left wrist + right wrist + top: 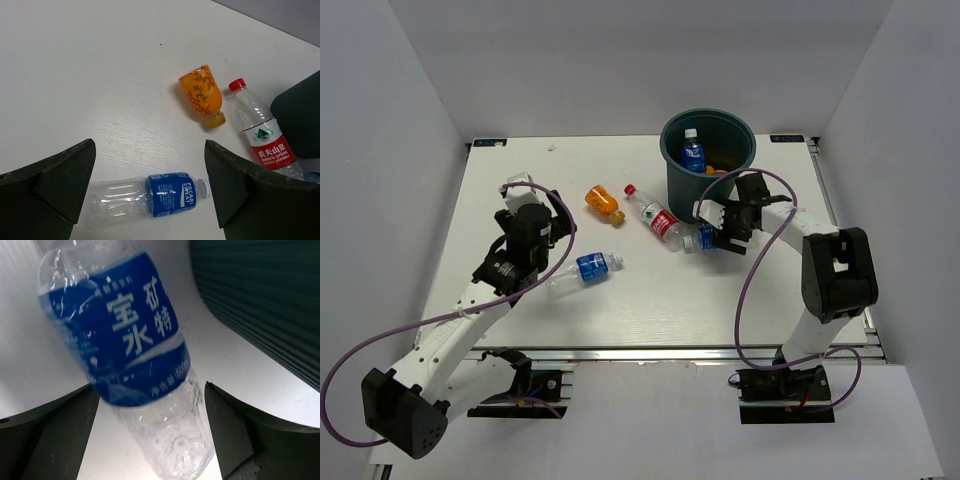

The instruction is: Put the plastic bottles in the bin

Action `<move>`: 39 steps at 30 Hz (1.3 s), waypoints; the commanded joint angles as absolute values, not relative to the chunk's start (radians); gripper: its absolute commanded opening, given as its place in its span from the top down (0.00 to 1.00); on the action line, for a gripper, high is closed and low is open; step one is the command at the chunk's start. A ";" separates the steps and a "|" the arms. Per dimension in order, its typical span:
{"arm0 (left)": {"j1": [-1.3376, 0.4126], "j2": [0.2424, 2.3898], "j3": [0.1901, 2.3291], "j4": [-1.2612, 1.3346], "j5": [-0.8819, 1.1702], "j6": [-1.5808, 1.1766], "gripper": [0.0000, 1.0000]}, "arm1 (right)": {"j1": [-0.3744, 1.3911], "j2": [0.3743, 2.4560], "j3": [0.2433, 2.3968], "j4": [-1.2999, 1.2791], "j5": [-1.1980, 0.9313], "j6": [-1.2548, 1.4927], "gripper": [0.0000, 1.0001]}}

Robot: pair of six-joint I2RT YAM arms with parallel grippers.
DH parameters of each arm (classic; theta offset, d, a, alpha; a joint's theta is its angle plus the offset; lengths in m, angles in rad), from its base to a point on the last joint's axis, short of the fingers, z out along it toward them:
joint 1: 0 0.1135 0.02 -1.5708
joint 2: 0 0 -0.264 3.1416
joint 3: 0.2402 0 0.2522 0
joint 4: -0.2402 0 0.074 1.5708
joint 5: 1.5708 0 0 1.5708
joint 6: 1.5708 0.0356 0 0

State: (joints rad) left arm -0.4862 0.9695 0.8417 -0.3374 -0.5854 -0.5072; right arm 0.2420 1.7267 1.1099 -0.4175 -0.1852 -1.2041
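right pincer (715, 228) spread, straddling a blue-label bottle (125, 340) lying just near of the bin (682, 188), seemingly lined up to pinch it. left pincer (150, 167) spread too, poised over the pocari bottle (167, 194) on the tabletop (650, 310). a third bottle (693, 152) sits in the bin.

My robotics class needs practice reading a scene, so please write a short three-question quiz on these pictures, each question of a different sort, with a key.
1. How many plastic bottles lie on the white table, outside the dark teal-green round plastic bin?
2. True or false: the left end effector is shut on a bottle.
3. Fill in: the clear bottle closest to the right end effector has a ___ label.
Key: 1. Four: the orange-filled bottle, the red-capped clear bottle, the Pocari bottle and question 3's bottle. 2. False; its jaws stand open. 3. Blue.
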 commanded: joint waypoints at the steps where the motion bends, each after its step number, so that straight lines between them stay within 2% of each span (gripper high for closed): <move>1: -0.483 0.965 0.830 -0.342 -0.617 -0.492 0.02 | 0.241 1.804 1.184 -0.482 -0.193 -1.201 0.11; 5: -0.483 0.956 0.824 -0.331 -0.617 -0.485 0.02 | 0.241 1.832 1.227 -0.584 -0.210 -1.186 0.21; 9: -0.483 0.950 0.822 -0.328 -0.615 -0.485 0.02 | 0.248 1.766 1.232 -0.658 -0.278 -1.207 0.34; 16: -0.483 0.945 0.818 -0.333 -0.611 -0.492 0.02 | 0.261 1.547 1.099 -0.643 -0.380 -1.275 0.39; 19: -0.483 0.937 0.816 -0.331 -0.601 -0.497 0.02 | 0.261 1.445 1.060 -0.670 -0.440 -1.310 0.45; 22: -0.483 0.930 0.810 -0.327 -0.585 -0.500 0.02 | 0.262 1.324 1.008 -0.678 -0.544 -1.374 0.44; 27: -0.483 0.933 0.808 -0.336 -0.548 -0.541 0.02 | 0.273 1.108 0.971 -0.652 -0.877 -1.528 0.45; 29: -0.483 0.943 0.815 -0.351 -0.551 -0.587 0.02 | 0.276 1.065 0.971 -0.448 -1.039 -1.348 0.52; 32: -0.483 0.971 0.824 -0.385 -0.558 -0.629 0.02 | 0.284 1.032 1.012 -0.266 -1.107 -1.027 0.61; 33: -0.483 0.986 0.828 -0.408 -0.563 -0.630 0.02 | 0.287 1.026 1.025 -0.063 -1.097 -0.911 0.56; 34: -0.483 0.991 0.833 -0.419 -0.568 -0.638 0.02 | 0.287 1.026 1.020 0.078 -1.074 -0.627 0.57; 36: -0.483 0.996 0.838 -0.428 -0.571 -0.634 0.02 | 0.287 1.058 1.031 0.377 -0.927 -0.377 0.57; 39: -0.483 0.989 0.815 -0.367 -0.520 -0.597 0.02 | 0.287 1.175 1.133 0.405 -0.682 -0.123 0.55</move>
